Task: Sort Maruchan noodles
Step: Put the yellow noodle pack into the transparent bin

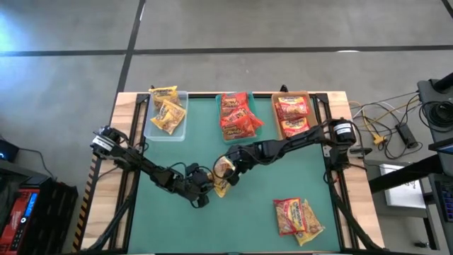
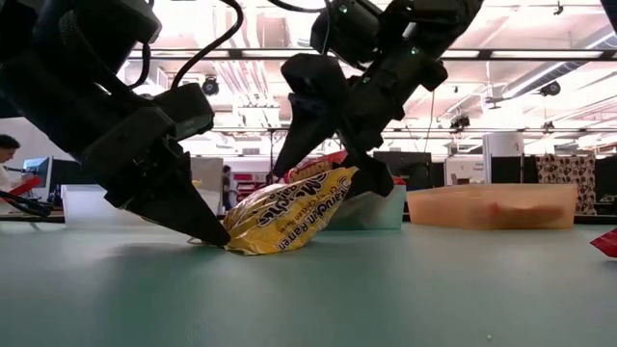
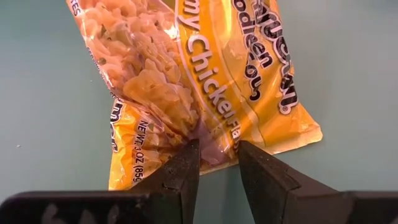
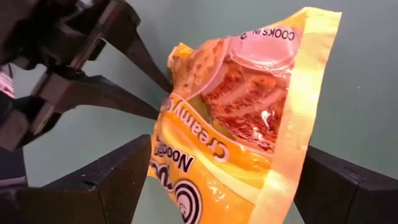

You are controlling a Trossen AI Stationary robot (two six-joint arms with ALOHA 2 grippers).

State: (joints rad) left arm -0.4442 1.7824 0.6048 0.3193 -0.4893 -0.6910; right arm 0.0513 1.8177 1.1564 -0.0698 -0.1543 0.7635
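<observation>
Both hands, left hand point(image 1: 207, 190) and right hand point(image 1: 228, 170), grip one yellow noodle packet point(image 1: 222, 177) (mid-table, tilted).

Your overhead picture is evenly lit and soft; a blue-white glare patch sits on the grey floor point(image 1: 18, 32) at the top left corner, and the arms cast only faint shadows on the green bench point(image 1: 248, 205). In your low view the bright ceiling light strips point(image 2: 521, 53) blow out, so both arms read as near-black silhouettes against them. The near bench surface is blurred there, and the tan rectangular tray point(image 2: 492, 205) is soft too. Your left wrist picture is sharp on the crinkly yellow plastic noodle packet point(image 3: 205, 81), with small glints on its film. In your right wrist picture the dark fingers at the edges are out of focus.
</observation>
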